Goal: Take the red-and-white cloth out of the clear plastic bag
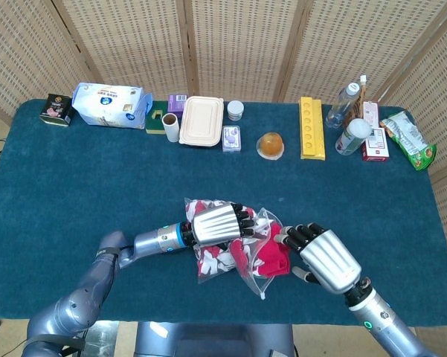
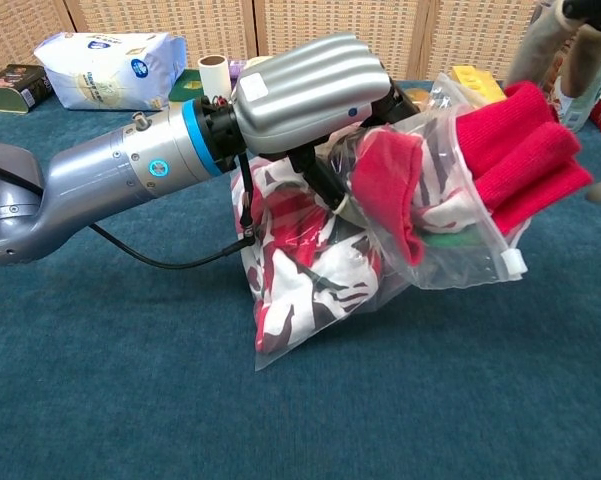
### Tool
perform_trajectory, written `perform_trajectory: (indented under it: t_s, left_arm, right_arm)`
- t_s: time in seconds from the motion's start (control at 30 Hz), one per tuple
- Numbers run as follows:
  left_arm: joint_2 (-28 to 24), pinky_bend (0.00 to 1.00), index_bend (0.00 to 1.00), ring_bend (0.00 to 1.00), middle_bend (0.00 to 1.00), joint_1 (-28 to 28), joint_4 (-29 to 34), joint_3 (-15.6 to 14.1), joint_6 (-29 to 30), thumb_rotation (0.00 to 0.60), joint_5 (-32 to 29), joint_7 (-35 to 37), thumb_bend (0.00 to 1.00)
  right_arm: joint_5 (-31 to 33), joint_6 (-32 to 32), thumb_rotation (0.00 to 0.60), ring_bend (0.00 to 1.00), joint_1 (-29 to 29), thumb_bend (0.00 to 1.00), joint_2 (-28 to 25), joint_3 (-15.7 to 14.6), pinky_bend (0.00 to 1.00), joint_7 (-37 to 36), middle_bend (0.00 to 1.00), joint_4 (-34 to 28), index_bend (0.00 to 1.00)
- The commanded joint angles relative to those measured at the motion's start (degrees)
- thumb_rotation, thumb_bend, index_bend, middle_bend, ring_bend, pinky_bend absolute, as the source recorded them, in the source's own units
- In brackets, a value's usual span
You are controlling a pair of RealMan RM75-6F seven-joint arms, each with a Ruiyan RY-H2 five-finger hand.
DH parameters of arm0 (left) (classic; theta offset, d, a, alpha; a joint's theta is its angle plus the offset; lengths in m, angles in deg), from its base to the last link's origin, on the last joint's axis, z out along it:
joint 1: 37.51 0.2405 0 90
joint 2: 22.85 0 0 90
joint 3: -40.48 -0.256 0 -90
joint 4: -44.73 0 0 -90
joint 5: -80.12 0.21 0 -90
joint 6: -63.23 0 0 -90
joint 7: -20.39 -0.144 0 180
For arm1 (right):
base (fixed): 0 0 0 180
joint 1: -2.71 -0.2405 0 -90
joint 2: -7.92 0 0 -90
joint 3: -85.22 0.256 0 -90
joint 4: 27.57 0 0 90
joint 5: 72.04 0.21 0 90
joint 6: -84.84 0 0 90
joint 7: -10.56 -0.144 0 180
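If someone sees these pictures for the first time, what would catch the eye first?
Probably the clear plastic bag at the near middle of the table, stuffed with the red-and-white cloth, whose red folds poke out of its open end. The silver left hand grips the bag from the left side, and the right hand sits just beside the red end. A row of small packages lines the far edge.

A table (image 1: 74, 193) covered in dark teal cloth carries a back row: blue-white tissue pack (image 1: 110, 104), beige lidded box (image 1: 201, 120), yellow tray (image 1: 311, 128), clear bottle (image 1: 342, 105).
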Motion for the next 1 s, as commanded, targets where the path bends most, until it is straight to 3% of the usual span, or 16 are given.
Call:
perform_trajectory:
  t_s: [0.03, 0.6, 0.83, 1.0]
  left_arm:
    - [0.02, 0.7, 0.79, 0.66, 0.64, -0.07, -0.08, -0.24, -0.27, 0.6, -0.08, 0.02, 0.47]
    - [0.21, 0.7, 0.79, 0.66, 0.64, -0.38, -0.32, -1.11, -0.95, 0.6, -0.64, 0.09, 0.47]
    - [0.37, 0.7, 0.79, 0.66, 0.64, -0.65, -0.31, -1.2, -0.87, 0.6, -0.87, -0.04, 0.47]
    - [0.38, 0.7, 0.79, 0.66, 0.64, -0.69, -0.3, -1.28, -0.86, 0.6, -1.0, -0.08, 0.47]
  right_arm:
    - [1.16, 1.59, 0.6, 0.44, -0.96, 0.17, -0.63, 0.38, 0.51, 1.44, 0.36, -1.17, 0.31]
    - [3.71, 2.31, 0.6, 0.47, -2.26, 0.2, -1.72, 0.71, 0.54, 3.76, 0.35, -2.29, 0.26]
    - [5.27, 4.14, 0.6, 0.47, -3.13, 0.23, -1.47, 0.38, 0.53, 4.25, 0.35, -2.68, 0.33]
    - [5.79, 4.05, 0.6, 0.47, -3.26, 0.24, -0.91, 0.22, 0.54, 4.12, 0.35, -2.39, 0.44]
